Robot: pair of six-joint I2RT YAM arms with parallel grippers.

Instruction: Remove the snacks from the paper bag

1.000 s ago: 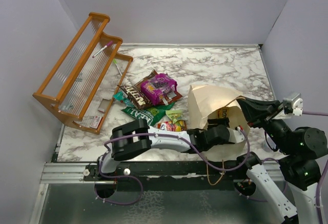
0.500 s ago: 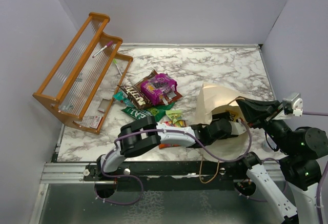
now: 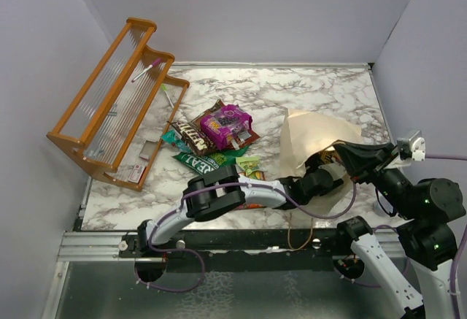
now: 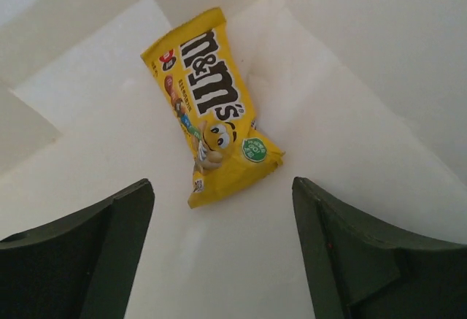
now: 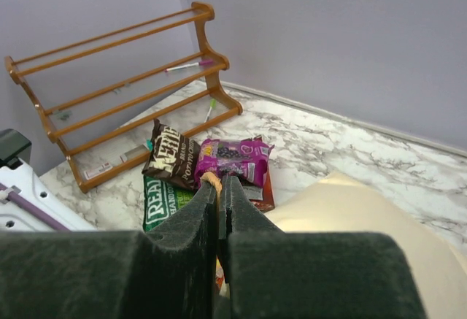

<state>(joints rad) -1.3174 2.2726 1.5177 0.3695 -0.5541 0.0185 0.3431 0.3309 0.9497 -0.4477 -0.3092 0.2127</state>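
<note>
Inside the creased beige paper bag (image 3: 310,133), the left gripper (image 4: 222,213) stands wide open just before a glossy yellow snack packet (image 4: 211,107) lying on the paper, while the right gripper (image 5: 219,185) pinches the bag's edge.

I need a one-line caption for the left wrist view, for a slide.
Open left claw inside the paper bag, facing a yellow M&M's packet.

Left arm reaching deeper into the paper bag
The left arm (image 3: 241,193) is reaching lower into the paper bag. The left gripper (image 4: 220,187) is starting to close its jaws inside the paper bag (image 3: 310,133), which is sliding rightward and away from the near edge.
</note>
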